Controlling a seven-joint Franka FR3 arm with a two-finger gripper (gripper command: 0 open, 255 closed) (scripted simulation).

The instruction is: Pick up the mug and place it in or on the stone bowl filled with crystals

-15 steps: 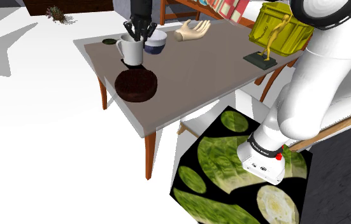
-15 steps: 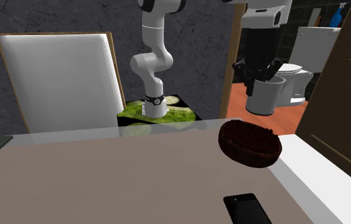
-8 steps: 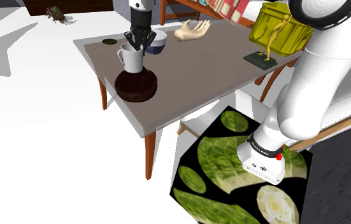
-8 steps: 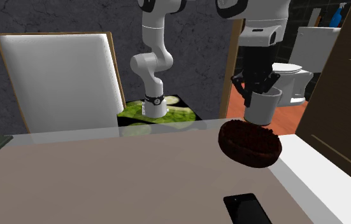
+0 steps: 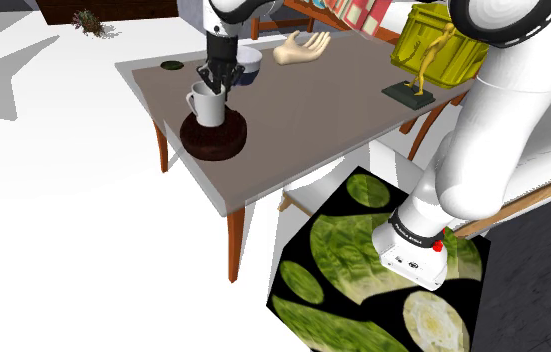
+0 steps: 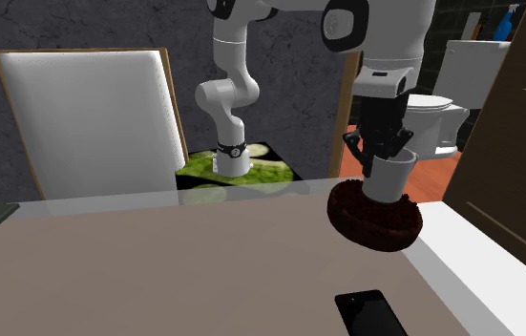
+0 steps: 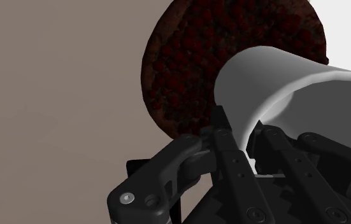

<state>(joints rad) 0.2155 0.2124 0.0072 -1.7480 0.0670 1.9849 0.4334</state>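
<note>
The end effector [image 6: 382, 158] is clamped on the mug [image 6: 389, 179]. It pinches the rim wall with one black finger inside and one outside, which keeps the mug upright and leaves its base free to go down first. The mug hangs directly over the bowl [image 6: 373, 221], its bottom sunk to about the bowl's rim. Whether it rests on the crystals I cannot tell from these angles. In my judgement the placing is nearly done and only the release remains.

The mug is plain white and smooth, a slightly tapered cylinder with a loop handle at its side. The bowl is a low, round, thick-walled dish, dark reddish brown and rough, heaped with small dark red lumps. It sits close to an edge of the flat, matt grey-brown counter [image 5: 313, 110]. A thin black phone [image 6: 370, 313] lies flat on the counter, apart from the bowl.
</note>
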